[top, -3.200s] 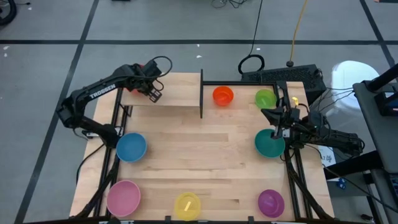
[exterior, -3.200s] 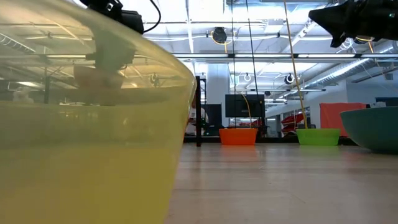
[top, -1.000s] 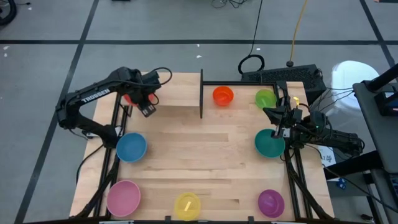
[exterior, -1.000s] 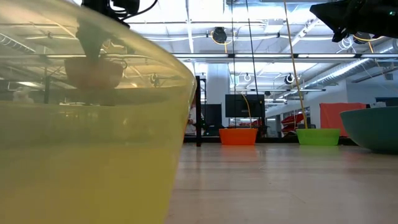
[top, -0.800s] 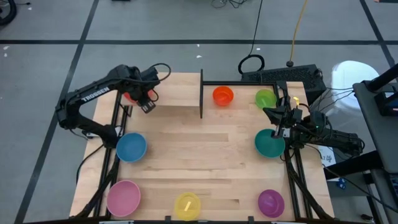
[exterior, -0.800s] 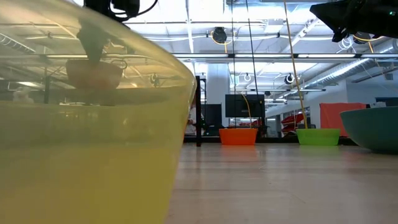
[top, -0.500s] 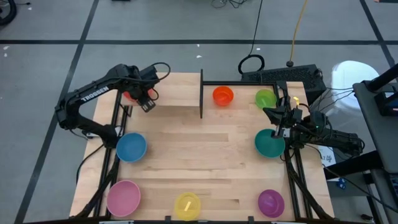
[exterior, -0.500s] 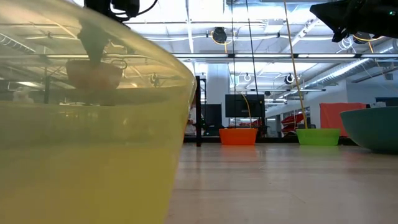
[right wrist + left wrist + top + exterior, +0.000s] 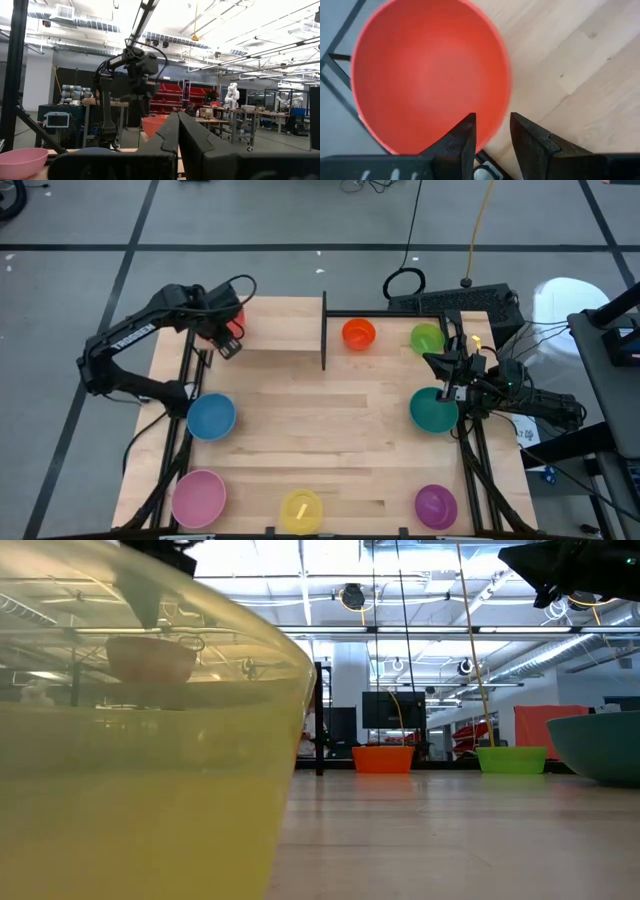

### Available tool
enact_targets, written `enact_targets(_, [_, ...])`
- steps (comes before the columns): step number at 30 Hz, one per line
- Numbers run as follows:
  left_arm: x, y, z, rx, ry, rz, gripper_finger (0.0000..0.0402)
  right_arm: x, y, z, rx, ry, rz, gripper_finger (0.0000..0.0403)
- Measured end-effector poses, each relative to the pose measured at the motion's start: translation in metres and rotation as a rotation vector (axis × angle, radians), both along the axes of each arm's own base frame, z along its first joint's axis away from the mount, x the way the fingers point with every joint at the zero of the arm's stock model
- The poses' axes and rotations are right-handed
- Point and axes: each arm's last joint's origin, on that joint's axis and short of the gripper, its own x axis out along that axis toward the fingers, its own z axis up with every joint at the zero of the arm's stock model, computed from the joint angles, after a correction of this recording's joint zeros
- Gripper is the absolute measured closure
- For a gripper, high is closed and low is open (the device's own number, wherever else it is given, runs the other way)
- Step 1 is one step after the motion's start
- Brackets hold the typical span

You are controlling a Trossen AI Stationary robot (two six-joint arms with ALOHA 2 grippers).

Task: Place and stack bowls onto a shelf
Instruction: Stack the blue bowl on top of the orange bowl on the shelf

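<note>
**A:** What changed on the table?

**B:** The left gripper has drawn back toward the far-left corner. The red bowl now sits on the left end of the shelf, so it counts as placed.

**A:** Its grip?

**B:** Fingers slightly apart, seemingly empty.

**A:** Surfaces?

**B:** Smooth round plastic on pale, grained board. The right gripper waits pinched closed above the teal bowl at the right edge.

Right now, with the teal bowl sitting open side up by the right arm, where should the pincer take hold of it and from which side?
Grip the teal bowl by its thin rim, coming straight down from above with one finger inside and one outside. It sits upright and open with nothing stacked in it, and the round sloping wall would likely slip from a side squeeze. The right pincer hovers by its far rim, so that edge is probably handiest.
</note>
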Motion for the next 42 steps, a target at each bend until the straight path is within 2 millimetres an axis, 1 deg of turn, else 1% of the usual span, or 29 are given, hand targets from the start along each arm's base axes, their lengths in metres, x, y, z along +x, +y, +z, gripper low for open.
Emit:
enact_targets(3, [-0.005,-0.013,0.012,-0.038,-0.044,-0.051,0.0277,0.000,0.000,0.000,0.000,0.000,0.000,0.0403])
enact_targets(5, [-0.006,-0.022,0.020,-0.081,-0.125,-0.074,0.0277,0.000,0.000,0.000,0.000,0.000,0.000,0.0403])
enact_targets(8, [-0.009,-0.037,0.026,-0.165,-0.210,-0.061,0.0277,0.000,0.000,0.000,-0.001,0.000,0.000,0.0403])
enact_targets(14, [-0.006,-0.065,0.027,-0.257,-0.268,0.044,0.0277,0.000,0.000,0.000,-0.002,0.001,-0.001,0.0403])
enact_targets(19, [0.000,-0.090,0.026,-0.295,-0.265,0.035,0.0277,0.000,0.000,0.000,-0.002,0.001,-0.001,0.0403])
enact_targets(22, [0.002,-0.105,0.023,-0.289,-0.261,0.042,0.0277,0.000,0.000,0.000,-0.002,0.001,-0.001,0.0403])
enact_targets(26, [0.002,-0.124,0.011,-0.317,-0.219,0.092,0.0277,0.000,0.000,0.000,0.002,0.000,0.000,0.0403])
enact_targets(31, [0.000,-0.143,-0.020,-0.321,-0.111,0.173,0.0277,0.000,0.000,0.000,0.015,-0.003,0.006,0.0403])
enact_targets(34, [-0.002,-0.152,-0.037,-0.312,-0.066,0.262,0.0277,0.000,0.000,0.000,0.015,-0.004,0.006,0.0403])
enact_targets(39, [-0.002,-0.164,-0.057,-0.323,-0.077,0.389,0.0277,0.000,0.000,0.000,0.070,-0.018,0.029,0.0403])
enact_targets(42, [0.003,-0.171,-0.068,-0.357,-0.118,0.396,0.0277,0.000,0.000,0.000,0.087,-0.022,0.038,0.0403])
